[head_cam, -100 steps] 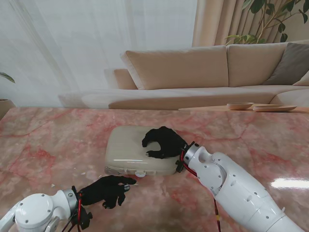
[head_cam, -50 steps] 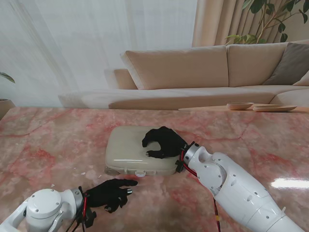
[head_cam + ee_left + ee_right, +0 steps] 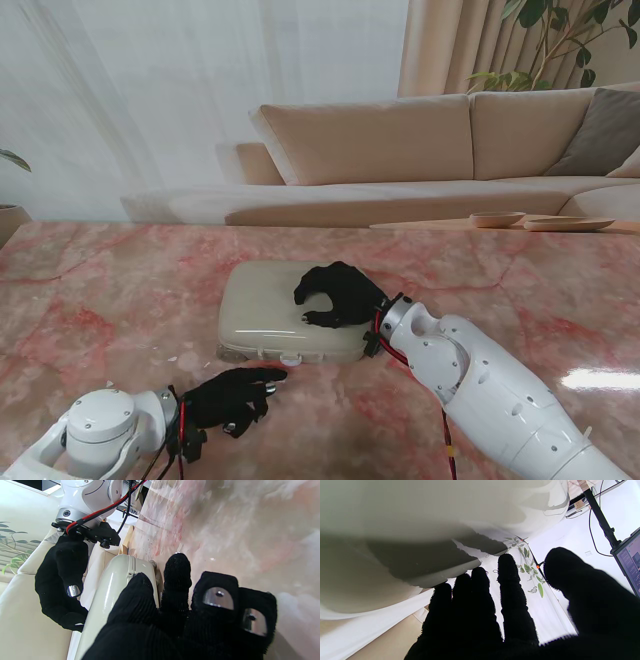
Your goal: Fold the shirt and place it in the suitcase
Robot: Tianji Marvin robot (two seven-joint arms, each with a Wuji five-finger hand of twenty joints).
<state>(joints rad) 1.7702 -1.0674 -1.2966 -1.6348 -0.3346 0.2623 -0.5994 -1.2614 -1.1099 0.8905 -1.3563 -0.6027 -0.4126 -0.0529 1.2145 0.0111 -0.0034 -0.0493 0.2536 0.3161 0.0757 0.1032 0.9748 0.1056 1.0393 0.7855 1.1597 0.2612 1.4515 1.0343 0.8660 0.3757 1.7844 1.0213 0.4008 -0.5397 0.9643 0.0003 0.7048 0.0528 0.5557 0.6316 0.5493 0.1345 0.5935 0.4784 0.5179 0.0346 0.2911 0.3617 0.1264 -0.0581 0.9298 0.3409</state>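
Suitcase (image 3: 285,318): closed on tabletop (image 3: 120,290), shirt unseen (presumably inside).
Right hand (image 3: 340,293): fingers spread flat on lid, gripping nothing; press down steadily.
Left hand (image 3: 232,398): fingers loosely curled, empty, near front latch (image 3: 290,359).

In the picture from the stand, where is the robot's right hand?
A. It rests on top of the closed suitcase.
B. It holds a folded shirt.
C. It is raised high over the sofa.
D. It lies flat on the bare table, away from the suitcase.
A: the right hand sits on the lid of the closed suitcase, its fingers curled down onto it, and no shirt is visible.
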